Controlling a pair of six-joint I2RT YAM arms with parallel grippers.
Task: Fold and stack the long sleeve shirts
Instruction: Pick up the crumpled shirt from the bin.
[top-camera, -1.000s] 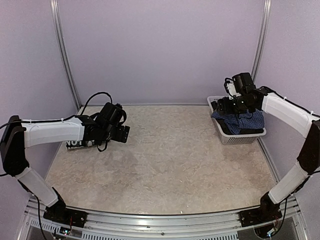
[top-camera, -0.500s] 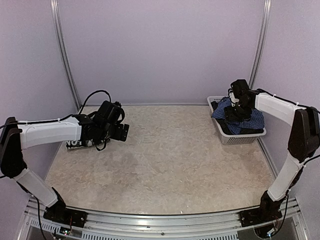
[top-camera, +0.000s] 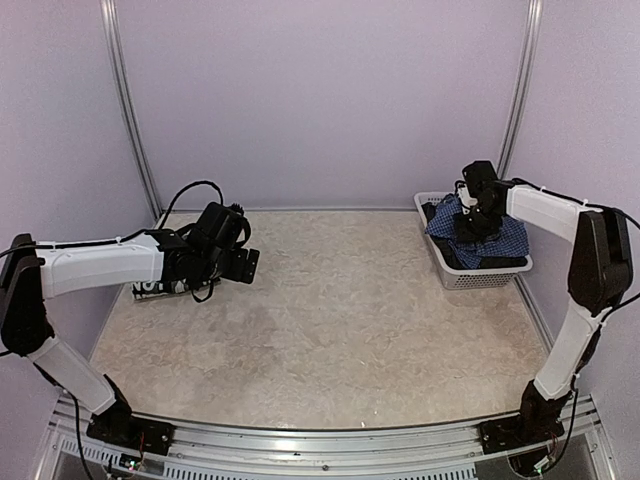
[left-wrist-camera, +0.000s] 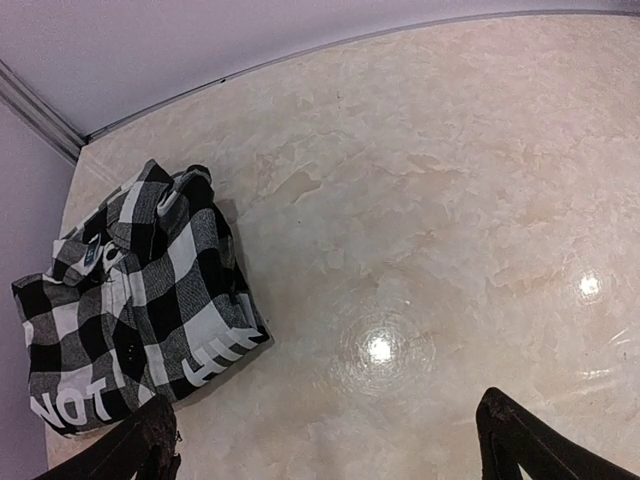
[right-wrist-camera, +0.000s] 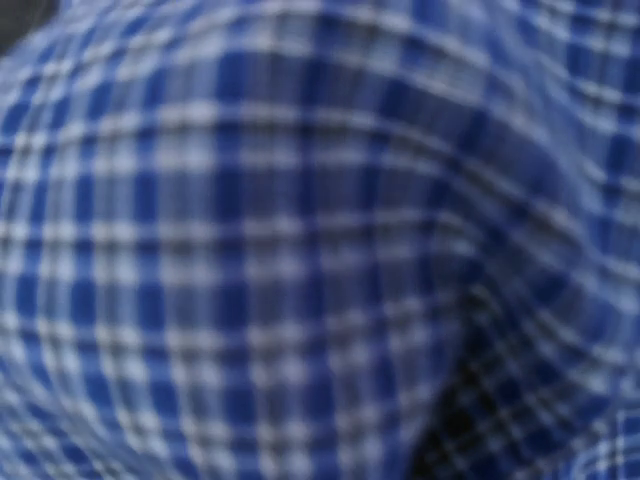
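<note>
1. Left hand (left-wrist-camera: 330, 445): spread fully wide, gripping nothing. Hovers over bare bench (top-camera: 350, 320), far across from the basket (top-camera: 480, 278).
2. Plaid shirt (left-wrist-camera: 135, 300): lies on the bench at the side farthest from the basket, just beside the left hand and apart from it. Already folded into a near-square pack, so judged fit to serve as the base of the stack.
3. Points, in the left wrist view, collar end up and white-lettered edge down. Slightly longer axis along the button line, nearly straight between those two ends with a small tilt.
4. Right hand (top-camera: 470, 225): down inside the basket, closed tight and buried in the blue shirt (right-wrist-camera: 300, 240). Fingers out of sight behind a wrist view full of blurred check. By judgement, pinches a thin fold of that cloth.
5. Blue shirt: bunched in a heap inside the basket, over something dark beneath. No telling collar from hem. No clear long axis, beyond a heap roughly following the basket's length.
6. Step in hand, as judged: drawing the blue shirt out of the basket.
   - Lift straight up and slowly until all the cloth clears the basket rim.
   - Watch for the dark thing or the basket itself dragging along.
   - Carry away from the basket to open bench.
   - Spread flat enough to find collar and sleeves before any fold.
</note>
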